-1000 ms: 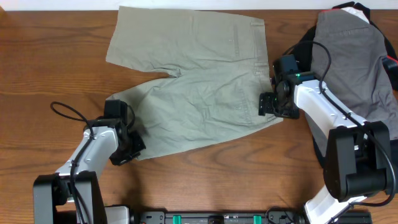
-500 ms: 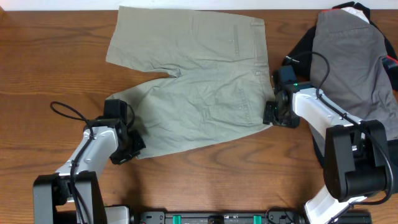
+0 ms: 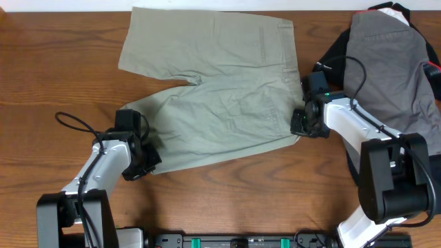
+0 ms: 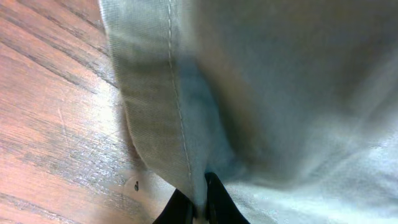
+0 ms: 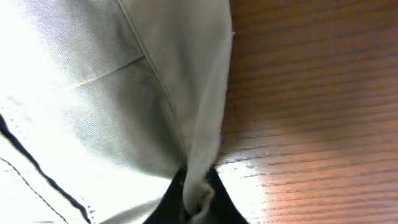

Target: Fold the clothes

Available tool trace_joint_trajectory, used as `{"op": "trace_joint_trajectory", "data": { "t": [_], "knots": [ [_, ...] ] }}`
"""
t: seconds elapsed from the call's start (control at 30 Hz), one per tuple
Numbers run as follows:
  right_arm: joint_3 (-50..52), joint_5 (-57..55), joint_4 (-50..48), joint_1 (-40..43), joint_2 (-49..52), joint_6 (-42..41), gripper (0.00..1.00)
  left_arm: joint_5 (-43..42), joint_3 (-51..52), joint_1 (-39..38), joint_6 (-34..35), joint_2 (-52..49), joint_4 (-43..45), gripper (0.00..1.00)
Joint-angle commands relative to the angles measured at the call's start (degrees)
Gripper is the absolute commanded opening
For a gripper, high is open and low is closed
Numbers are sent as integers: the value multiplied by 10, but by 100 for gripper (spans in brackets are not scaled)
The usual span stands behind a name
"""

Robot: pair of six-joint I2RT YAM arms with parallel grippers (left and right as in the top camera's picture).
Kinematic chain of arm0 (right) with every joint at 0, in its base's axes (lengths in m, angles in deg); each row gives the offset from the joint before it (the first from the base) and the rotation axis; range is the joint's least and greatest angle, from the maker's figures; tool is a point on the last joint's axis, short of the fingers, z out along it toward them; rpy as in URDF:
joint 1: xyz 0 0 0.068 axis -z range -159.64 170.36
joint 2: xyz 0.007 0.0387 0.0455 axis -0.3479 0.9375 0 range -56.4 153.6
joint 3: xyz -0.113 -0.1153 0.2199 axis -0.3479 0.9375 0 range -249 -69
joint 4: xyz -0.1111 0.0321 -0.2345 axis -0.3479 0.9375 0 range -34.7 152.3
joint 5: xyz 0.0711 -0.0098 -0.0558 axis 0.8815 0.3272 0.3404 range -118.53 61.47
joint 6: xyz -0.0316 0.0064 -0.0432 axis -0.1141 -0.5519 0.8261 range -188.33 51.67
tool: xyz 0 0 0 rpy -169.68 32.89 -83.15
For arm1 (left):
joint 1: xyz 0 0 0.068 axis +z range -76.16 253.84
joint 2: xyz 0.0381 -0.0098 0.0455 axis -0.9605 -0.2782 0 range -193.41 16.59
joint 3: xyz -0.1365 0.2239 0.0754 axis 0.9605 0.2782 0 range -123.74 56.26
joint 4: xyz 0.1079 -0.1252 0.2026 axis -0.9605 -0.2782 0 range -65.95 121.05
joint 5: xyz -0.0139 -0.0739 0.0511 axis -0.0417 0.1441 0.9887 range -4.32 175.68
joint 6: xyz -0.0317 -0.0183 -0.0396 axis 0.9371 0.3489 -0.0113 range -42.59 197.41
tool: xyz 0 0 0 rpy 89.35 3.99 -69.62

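"Shorts (image 3: pixel 220 96) gripped how?"
"Closed tight: left gripper (image 4: pixel 198 208) on the near leg's hem, right gripper (image 5: pixel 196 199) on the waistband corner; the rest lies spread on the table (image 3: pixel 41 83)."
"Risk?"
"Thin bites; uneven lifting might slip cloth, skewing the fold."

Left wrist view: left gripper (image 4: pixel 199 202) cropped at 6 o'clock, only its tips showing; shorts (image 4: pixel 280 93) blurred (lens too close); right wrist view: right gripper (image 5: pixel 196 196) likewise cropped, cloth washed out at 9 o'clock; overhead: both grips hidden under the wrist housings; grey garment (image 3: pixel 389 62) cut off at 3 o'clock, covering most of the black garment (image 3: pixel 336 52).
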Motion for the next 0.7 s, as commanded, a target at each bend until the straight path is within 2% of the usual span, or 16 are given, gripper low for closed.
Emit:
{"op": "trace_joint_trajectory", "data": {
  "t": [0.0, 0.17, 0.33, 0.67],
  "knots": [
    [3, -28, 2, 7, 1, -10, 1, 14, 3, 3, 3, -14, 7, 6],
    [3, -24, 26, 12, -38, -27, 1, 14, -38, 3, 3, -3, -33, 6],
    [3, -17, 69, 24, -118, -26, 1, 14, -89, 3, -2, 43, -93, 6],
    [3, 17, 179, 43, -272, -21, 1, 40, -158, 3, -1, 224, -214, 6]
  ]
}}
